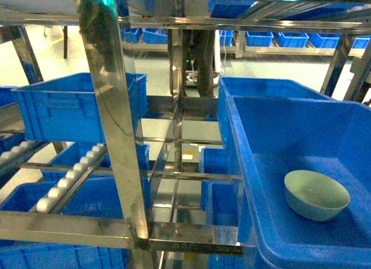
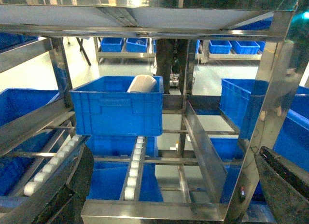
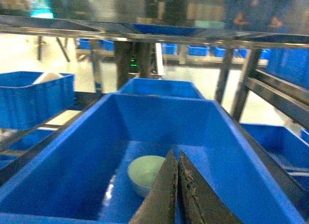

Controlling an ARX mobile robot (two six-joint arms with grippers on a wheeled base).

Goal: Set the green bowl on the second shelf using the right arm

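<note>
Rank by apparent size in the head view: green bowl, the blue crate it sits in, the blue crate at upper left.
1. Blue crate holding the bowl, though nearness to the camera inflates it and the frame cuts it off.
2. Upper-left blue crate, partly hidden by the steel post.
3. Green bowl, clearly smallest.

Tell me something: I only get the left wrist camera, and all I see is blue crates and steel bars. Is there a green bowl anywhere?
Observer: Yes. In the head view the green bowl sits on the floor of a big blue crate on the right.
Operator: Is anything holding it?
Observer: No. In the right wrist view the right arm's jaws are pressed together with nothing between them, and the bowl lies just beyond them.
Operator: Is the bowl tipped over?
Observer: No, it stands upright with its opening facing up.
</note>
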